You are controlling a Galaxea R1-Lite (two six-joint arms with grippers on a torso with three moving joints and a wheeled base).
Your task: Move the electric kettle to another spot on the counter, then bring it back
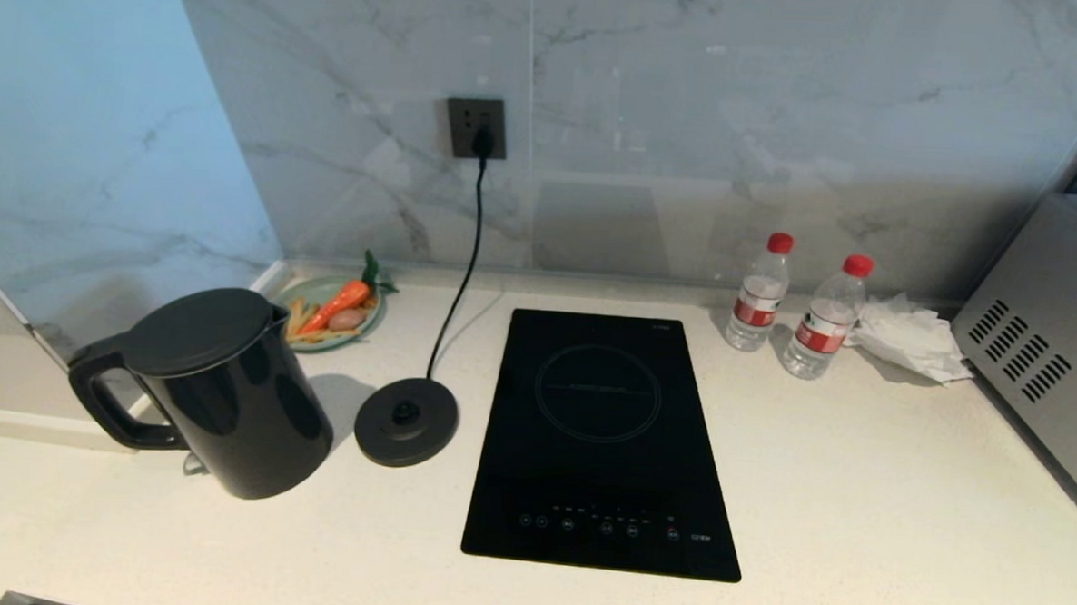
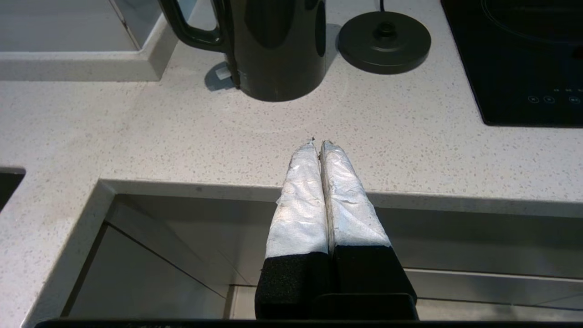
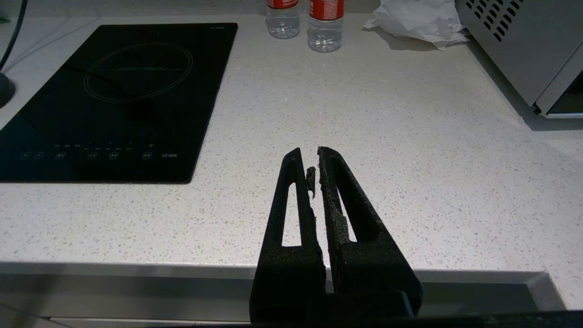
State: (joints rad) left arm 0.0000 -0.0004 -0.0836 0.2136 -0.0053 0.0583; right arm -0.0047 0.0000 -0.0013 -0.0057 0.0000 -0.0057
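Two end effectors hang at the front edge of the surface (image 1: 857,498), neither one touching anything. Only the wrist views show them. The left end effector (image 2: 318,143) has its foil-wrapped fingers (image 2: 300,200) pressed together, tips over the speckled stone, with the electric kettle (image 2: 273,45) ahead of it at about 12 o'clock and well apart. The right end effector (image 3: 309,157) has its black fingers (image 3: 346,214) drawn nearly together with only a thin slit between them, and it holds nothing.

In the head view the electric kettle (image 1: 225,398) stands upright on the surface at 9 o'clock from the induction hob (image 1: 601,442), lid down, loop handle pointing to 9 o'clock. It sits off its round base disc (image 1: 406,421), which lies just beside it at 3 o'clock, between kettle and hob. The disc's cord (image 1: 463,263) runs up to a wall socket (image 1: 476,127). A green plate (image 1: 321,288) with a carrot (image 1: 338,305) rests behind the kettle at roughly 1 o'clock. Two water bottles (image 1: 760,294) with red caps stand at 2 o'clock from the hob, beside a crumpled white cloth (image 1: 909,341) and a grey appliance (image 1: 1046,343).
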